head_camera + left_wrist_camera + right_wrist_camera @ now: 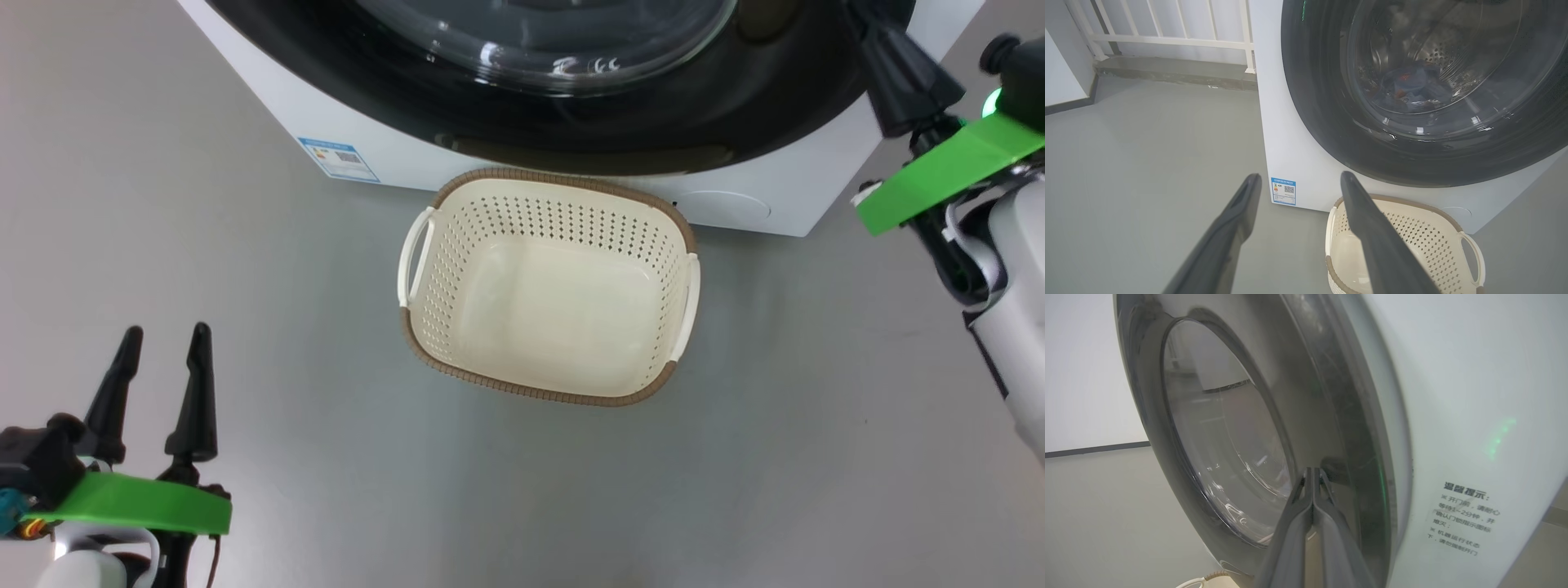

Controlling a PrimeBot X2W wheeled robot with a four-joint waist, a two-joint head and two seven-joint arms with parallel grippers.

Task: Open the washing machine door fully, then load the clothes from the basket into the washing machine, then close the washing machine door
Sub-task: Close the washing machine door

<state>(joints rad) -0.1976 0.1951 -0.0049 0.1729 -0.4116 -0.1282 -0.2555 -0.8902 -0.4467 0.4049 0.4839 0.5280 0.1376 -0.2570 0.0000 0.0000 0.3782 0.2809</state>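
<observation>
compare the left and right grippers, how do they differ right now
The left gripper is open wide; the right gripper is shut tight. The left gripper hangs over the floor, to the left of the basket; the right gripper is raised, its tips by the door's black rim. Both have two long dark fingers.

Washing machine door point(1314, 102) shut flush on the white washing machine point(392, 155), blue clothes point(1412, 85) lying inside behind its glass, cream basket point(490, 245) upright and empty just near of it.
</observation>
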